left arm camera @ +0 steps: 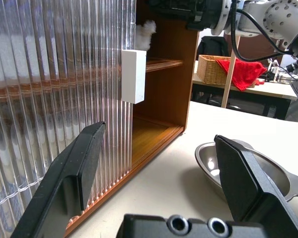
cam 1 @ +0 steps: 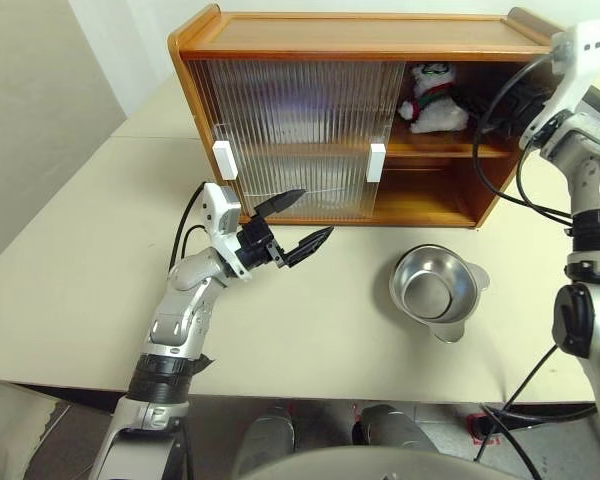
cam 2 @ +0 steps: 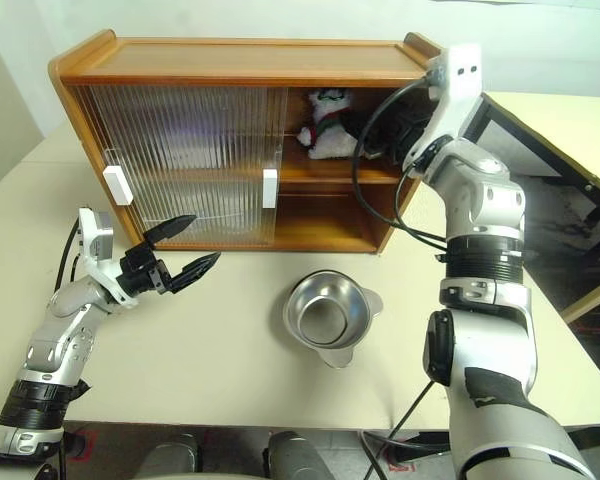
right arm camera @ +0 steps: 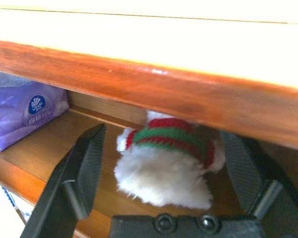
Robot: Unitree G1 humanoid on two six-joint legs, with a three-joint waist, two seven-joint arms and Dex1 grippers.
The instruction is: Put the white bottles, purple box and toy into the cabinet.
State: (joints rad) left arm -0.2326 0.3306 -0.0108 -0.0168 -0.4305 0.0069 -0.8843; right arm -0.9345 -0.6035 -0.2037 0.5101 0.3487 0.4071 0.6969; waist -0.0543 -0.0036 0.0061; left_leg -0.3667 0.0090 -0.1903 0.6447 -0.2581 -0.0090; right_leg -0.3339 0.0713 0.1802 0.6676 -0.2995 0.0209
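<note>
**Toy on upper shelf, both end effectors spread**

Cabinet (cam 1: 360, 40) stands at the far side of the tabletop (cam 1: 80, 290). Its 2 ribbed sliding doors cover the left part, white handles (cam 1: 223, 160) at their edges; the right bay is uncovered.

Toy (cam 1: 435, 98) sits on the upper shelf in that open bay, upright, scarf visible. In the right wrist view it lies between the 2 black fingers, striped scarf facing the camera, with a gap on each side as far as I can tell.

Right end effector (right arm camera: 171, 168) is inside the upper shelf opening, fingers spread wide around the toy, not clamped on it. Nothing held.

Purple box (right arm camera: 25, 111) is on the same upper shelf, beside the toy and apart from it, partly behind the door line. Blue logo shows on its face.

White bottles: a blurry white shape with blue marks shows through the ribbed door (left arm camera: 54, 99) on the lower level, can't confirm what it is.

Left end effector (cam 1: 290, 225) hovers above the tabletop in front of the lower left door, fingers spread, empty, tips pointing toward the cabinet's right side.

Steel bowl (cam 1: 435, 290) rests on the tabletop in front of the open bay, clear of both arms.
</note>
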